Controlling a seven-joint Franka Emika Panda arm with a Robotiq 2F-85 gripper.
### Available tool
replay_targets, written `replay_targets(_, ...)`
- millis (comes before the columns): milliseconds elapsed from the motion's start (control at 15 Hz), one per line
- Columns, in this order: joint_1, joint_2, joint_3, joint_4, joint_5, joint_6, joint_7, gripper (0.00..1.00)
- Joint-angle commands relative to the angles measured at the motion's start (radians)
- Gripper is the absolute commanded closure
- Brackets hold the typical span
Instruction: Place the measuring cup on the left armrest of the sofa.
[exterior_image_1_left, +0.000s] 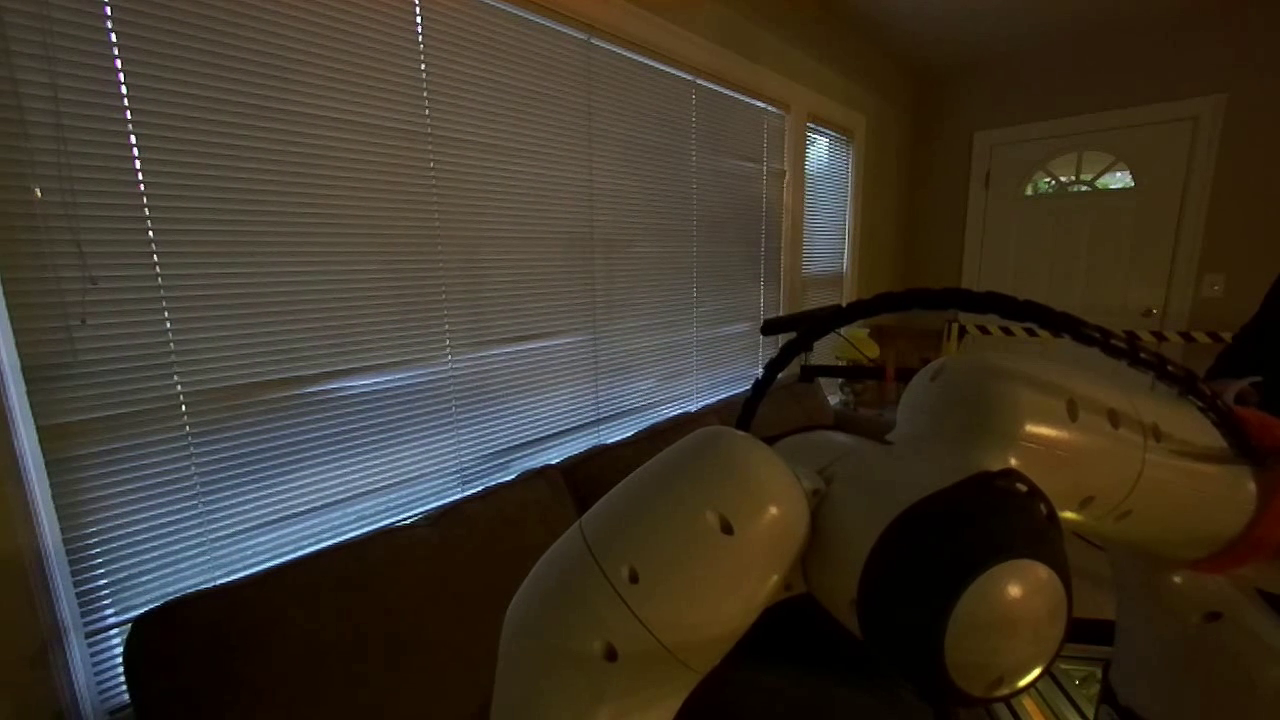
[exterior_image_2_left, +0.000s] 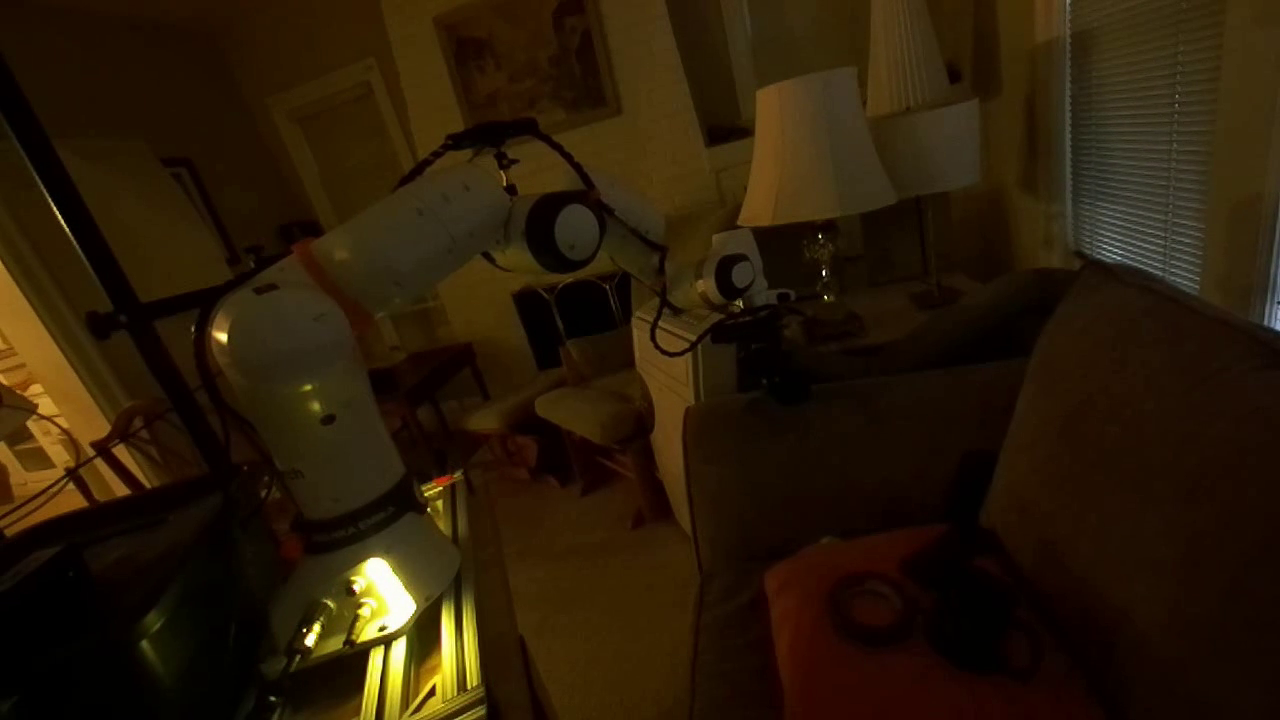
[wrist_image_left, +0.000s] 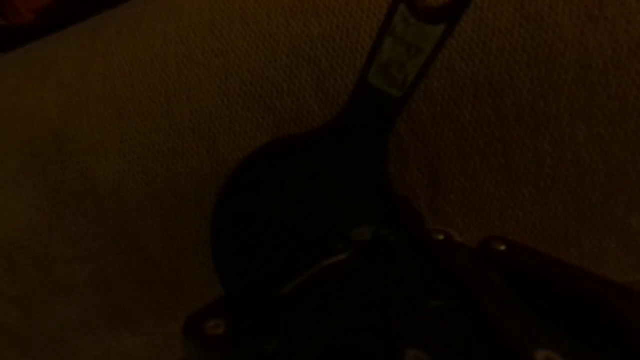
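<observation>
The sofa (exterior_image_2_left: 1140, 450) offers its left armrest (exterior_image_2_left: 850, 430) just under the gripper (exterior_image_2_left: 780, 375), a position presumably taken for set-down. The dark measuring cup (wrist_image_left: 300, 200) is at the fingers (wrist_image_left: 530, 270), over upholstery (wrist_image_left: 125, 150), labelled handle (wrist_image_left: 407, 55) pointing away; grip and spread cannot be told in this darkness.

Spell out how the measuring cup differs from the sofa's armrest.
Color: the measuring cup looks nearly black; the armrest is brown, visibly woven. Shape: the cup is rounded, with a handle bearing a pale label; the armrest is a broad padded block. Size: the cup is much smaller than the armrest. Both are dimly lit.
</observation>
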Motion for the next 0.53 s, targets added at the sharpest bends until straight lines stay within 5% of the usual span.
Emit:
replay_targets(0,0.008,0.041,-0.001,0.062,-0.016,-0.036,-0.003,0.99)
replay_targets(467,0.012,0.065,-0.002,0.102,-0.015,-0.046,-0.003,0.99)
